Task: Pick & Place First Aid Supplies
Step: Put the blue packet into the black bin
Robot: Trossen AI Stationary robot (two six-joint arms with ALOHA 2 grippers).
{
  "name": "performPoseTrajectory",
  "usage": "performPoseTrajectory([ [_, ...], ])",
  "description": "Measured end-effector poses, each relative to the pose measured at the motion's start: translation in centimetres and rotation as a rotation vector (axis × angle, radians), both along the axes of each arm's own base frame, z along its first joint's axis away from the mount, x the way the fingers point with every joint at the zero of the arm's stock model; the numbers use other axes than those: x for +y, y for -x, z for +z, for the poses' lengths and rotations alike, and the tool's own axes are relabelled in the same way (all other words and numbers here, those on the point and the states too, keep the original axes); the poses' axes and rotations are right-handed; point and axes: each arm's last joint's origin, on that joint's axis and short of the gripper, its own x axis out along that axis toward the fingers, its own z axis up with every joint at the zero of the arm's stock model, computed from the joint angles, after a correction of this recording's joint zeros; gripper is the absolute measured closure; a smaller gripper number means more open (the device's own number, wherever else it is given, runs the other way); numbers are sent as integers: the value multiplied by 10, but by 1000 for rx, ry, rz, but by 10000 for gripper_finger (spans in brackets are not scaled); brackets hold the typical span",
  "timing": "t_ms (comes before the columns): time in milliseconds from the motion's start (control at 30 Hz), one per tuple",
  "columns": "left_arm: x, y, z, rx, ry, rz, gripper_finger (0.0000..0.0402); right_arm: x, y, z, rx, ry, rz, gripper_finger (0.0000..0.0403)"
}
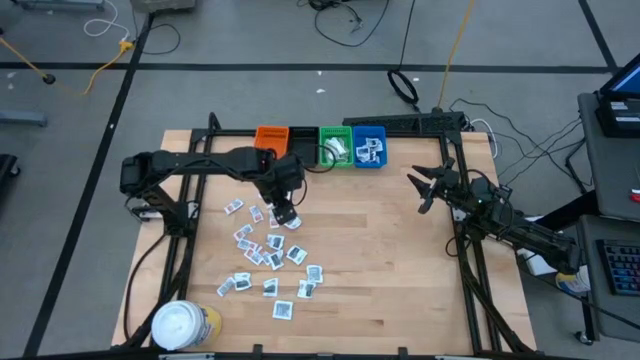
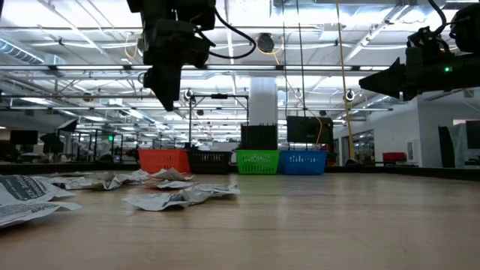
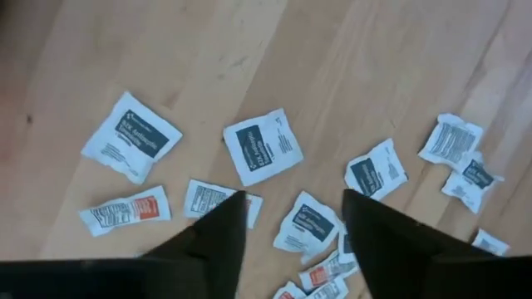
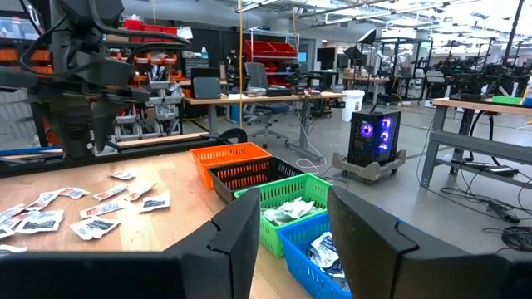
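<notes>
Several small white first aid packets lie flat and scattered on the left half of the wooden table. They also show in the low view as crumpled wrappers. My left gripper hangs above the far end of the scatter, pointing steeply down, open and holding nothing. Below its fingers lie a dark-printed sachet and another packet. In the low view it stands well clear of the table. My right gripper waits open at the table's right side, pointing level.
Orange, black, green and blue bins stand in a row at the table's far edge; the green and blue ones hold packets. A white-lidded yellow tub sits at the near left corner. Bare wood lies to the right of the packets.
</notes>
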Motion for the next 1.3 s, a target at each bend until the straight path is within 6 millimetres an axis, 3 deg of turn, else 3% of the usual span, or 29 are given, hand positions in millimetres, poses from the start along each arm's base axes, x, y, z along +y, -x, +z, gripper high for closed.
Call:
performPoseTrajectory([
  [167,1,0,0,9,-50,2,143,0,0,0,0,0,0,264],
  [333,2,0,-2,26,-97,12,132,0,0,0,0,0,0,264],
  [733,-17,-28,-57,199,-83,19,162,0,0,0,-1,0,0,264],
  [1100,-32,-46,-100,274,-151,4,121,0,0,0,0,0,0,264],
  [1300,-36,-50,-109,276,-153,-10,119,0,0,0,0,0,0,264],
])
